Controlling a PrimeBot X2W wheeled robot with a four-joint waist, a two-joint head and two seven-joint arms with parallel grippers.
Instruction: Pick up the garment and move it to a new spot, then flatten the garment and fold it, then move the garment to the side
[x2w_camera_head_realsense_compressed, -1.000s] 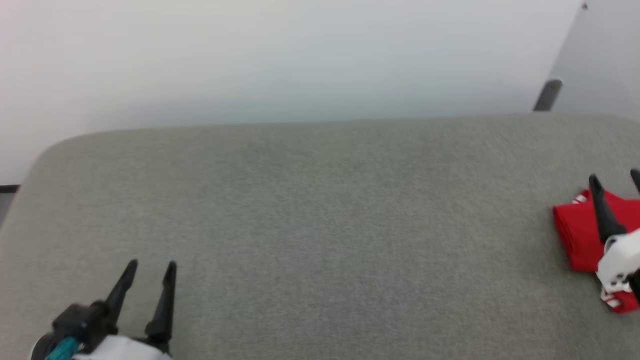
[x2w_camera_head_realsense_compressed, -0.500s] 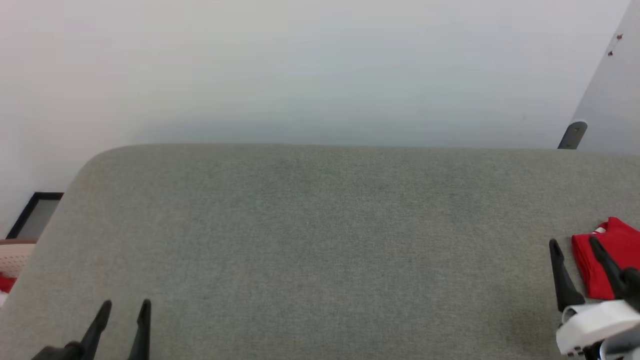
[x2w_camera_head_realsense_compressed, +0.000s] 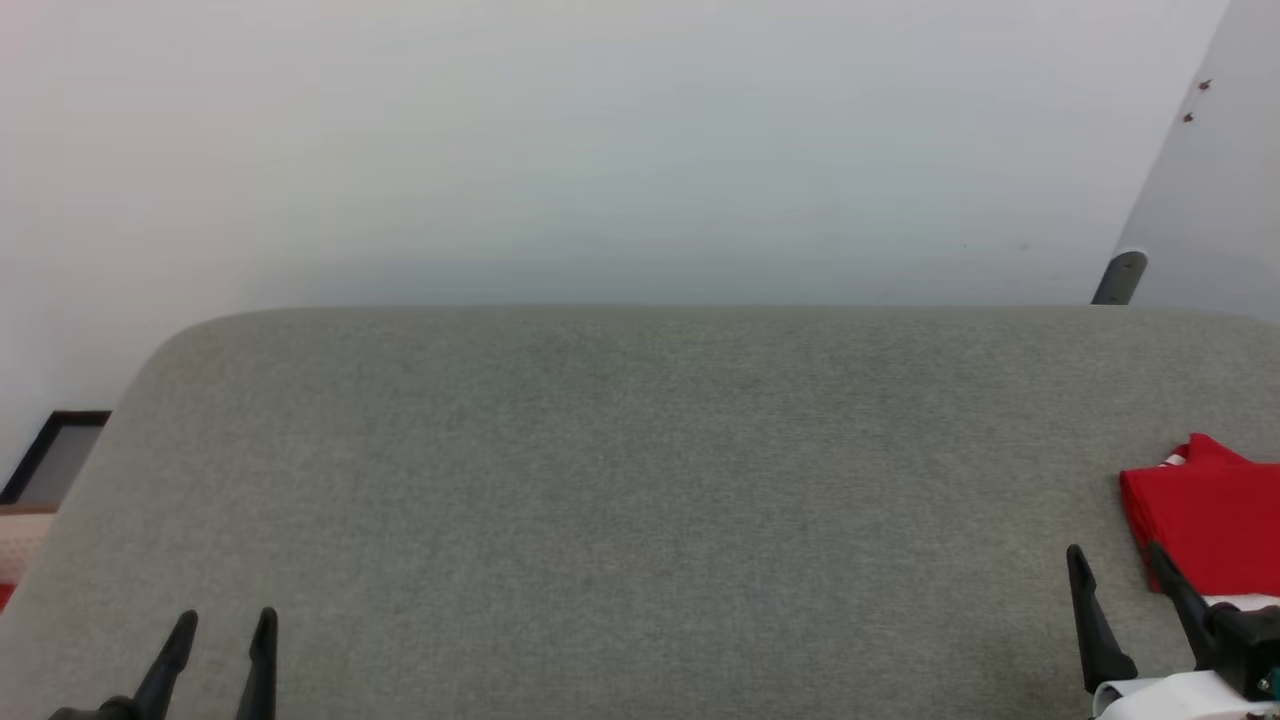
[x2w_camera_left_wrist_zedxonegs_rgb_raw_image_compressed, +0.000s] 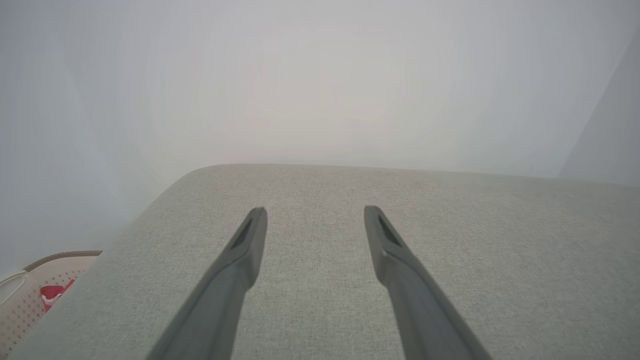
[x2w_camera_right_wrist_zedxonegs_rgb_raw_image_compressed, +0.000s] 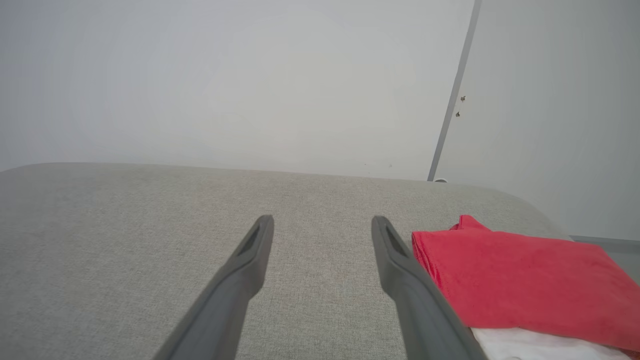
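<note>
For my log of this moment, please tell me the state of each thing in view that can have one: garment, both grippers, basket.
garment: folded, lying at the right end of the grey surface, not held.
left gripper: open, empty.
right gripper: open, empty, beside the garment.
basket: holds something red.

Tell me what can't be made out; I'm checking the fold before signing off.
Garment: head view's right edge cuts off its right part.
Garment's near end: right wrist view's bottom edge cuts it off.
Basket: left wrist view's corner crops it; red item inside too small.
</note>
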